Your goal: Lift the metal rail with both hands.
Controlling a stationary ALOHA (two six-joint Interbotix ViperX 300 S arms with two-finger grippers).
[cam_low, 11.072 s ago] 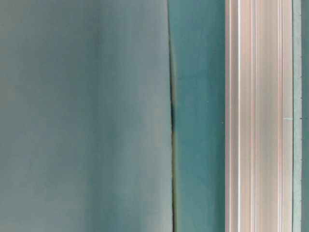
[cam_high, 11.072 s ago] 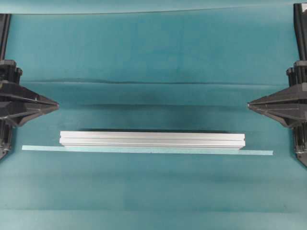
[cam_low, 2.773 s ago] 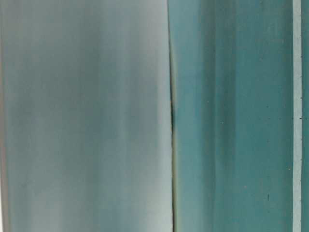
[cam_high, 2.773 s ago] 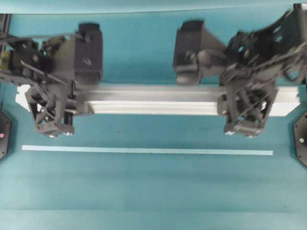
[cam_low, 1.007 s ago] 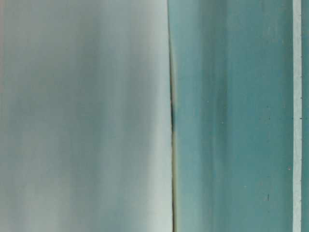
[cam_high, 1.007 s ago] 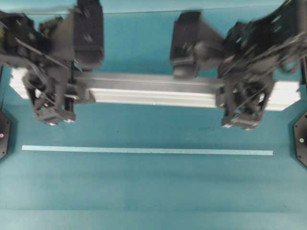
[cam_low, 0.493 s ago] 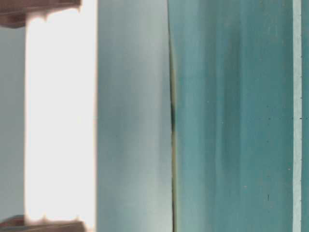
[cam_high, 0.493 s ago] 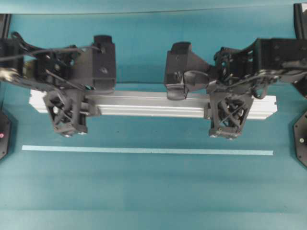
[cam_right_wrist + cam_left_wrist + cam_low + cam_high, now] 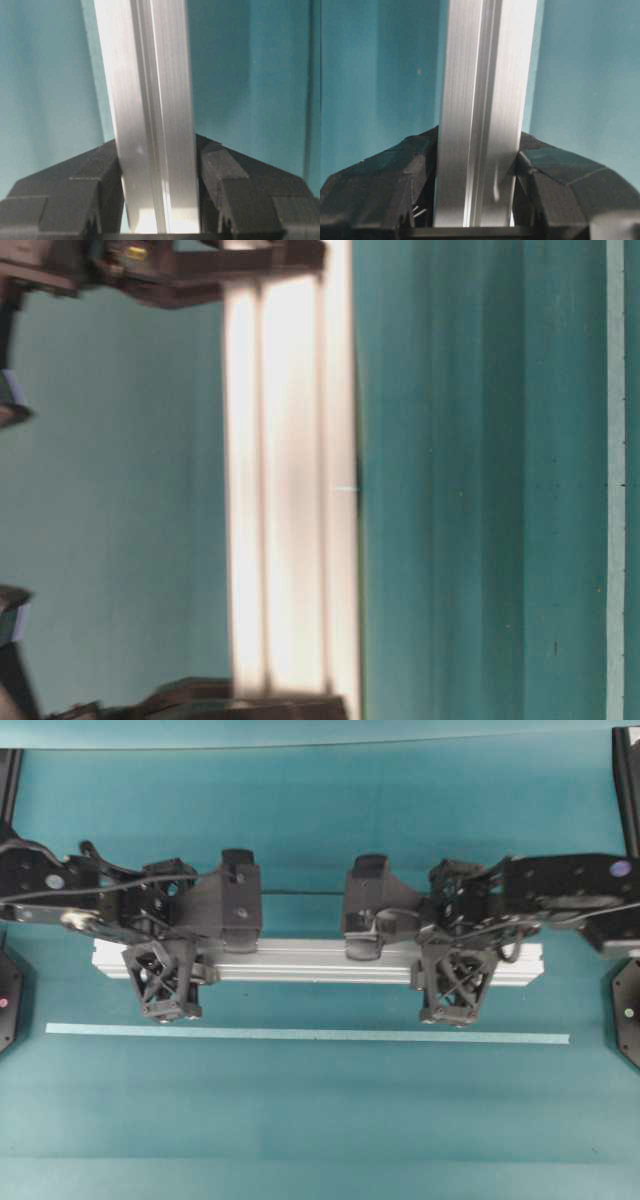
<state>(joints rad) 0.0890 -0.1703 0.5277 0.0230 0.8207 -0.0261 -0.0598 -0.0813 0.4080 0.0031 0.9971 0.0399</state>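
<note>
Metal rail [image 9: 320, 961] runs left to right across mid-scene. Left gripper [image 9: 166, 982] sits over its left part, right gripper [image 9: 452, 987] over its right part. Tape strip [image 9: 300, 1035] lies parallel, just nearer.

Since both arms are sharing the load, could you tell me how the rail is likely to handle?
The rail looks stiff: it runs straight between the left gripper and right gripper. Its smooth metal faces may slip. Flat sides make rolling unlikely.

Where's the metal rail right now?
Overhead, the metal rail spans the middle, clamped by the left gripper and right gripper, above the tape strip.
</note>
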